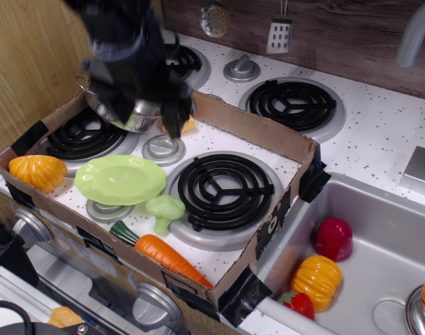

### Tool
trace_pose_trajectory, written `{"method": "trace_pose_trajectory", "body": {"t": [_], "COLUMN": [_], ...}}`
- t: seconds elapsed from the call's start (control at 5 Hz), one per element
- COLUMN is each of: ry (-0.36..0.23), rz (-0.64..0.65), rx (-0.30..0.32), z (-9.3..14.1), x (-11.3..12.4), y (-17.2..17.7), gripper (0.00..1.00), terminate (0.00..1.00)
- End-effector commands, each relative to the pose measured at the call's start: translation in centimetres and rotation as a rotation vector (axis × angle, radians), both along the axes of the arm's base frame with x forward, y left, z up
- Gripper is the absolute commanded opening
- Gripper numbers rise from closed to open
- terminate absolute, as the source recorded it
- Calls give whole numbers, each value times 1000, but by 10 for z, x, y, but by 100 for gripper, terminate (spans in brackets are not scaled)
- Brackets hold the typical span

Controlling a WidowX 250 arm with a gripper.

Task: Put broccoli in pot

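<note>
Pale-green broccoli (164, 211) lies untouched near the front edge of the counter, inside the cardboard tray (268, 139), between the green plate (120, 179) and the big black burner (225, 190). It leans with its head toward the plate and its stalk toward the front, just behind the carrot (167, 255). Nothing grips it but the plate and the carrot are close to it.

Steel pot (137, 118) sits toward the back left corner of the tray, at the back edge of the front left burner, and is mostly hidden behind the blurred black gripper (172, 120). Only a part of its shiny wall and a wire handle show, so I cannot tell from this view what lies in it.

Motion blur smears the gripper, which hangs over the pot's area, well apart from the broccoli. One dark finger points down just beside the corn (189, 125); whether the jaws stand apart or together cannot be told. Nothing appears to be held.

By my reading, the task is barely begun: no grasp is made, and the whole of the work is left. The gripper has yet to travel toward the front edge, come down over the broccoli, take hold of it, carry it back to the left rear and let it go inside the pot. The squash (38, 172) at the left edge plays no part.
</note>
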State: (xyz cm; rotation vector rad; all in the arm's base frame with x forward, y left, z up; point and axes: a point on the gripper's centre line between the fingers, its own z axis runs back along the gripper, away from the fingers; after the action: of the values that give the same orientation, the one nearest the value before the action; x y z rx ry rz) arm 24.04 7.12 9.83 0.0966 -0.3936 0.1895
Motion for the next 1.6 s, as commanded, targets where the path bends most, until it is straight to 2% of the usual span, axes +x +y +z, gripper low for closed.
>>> {"method": "trace_pose_trajectory", "body": {"t": [0.0,0.6,1.0,1.4], "ry": [-31,-14,-10,10], "rz": [82,124,140,148], "rx": [12,73,67,51], "z": [-25,-58,-80,-88], "x": [-13,-7,-12,-15], "y": [-21,-32,-21,-17], "gripper": [100,100,100,100], "terminate": [0,0,0,0]}}
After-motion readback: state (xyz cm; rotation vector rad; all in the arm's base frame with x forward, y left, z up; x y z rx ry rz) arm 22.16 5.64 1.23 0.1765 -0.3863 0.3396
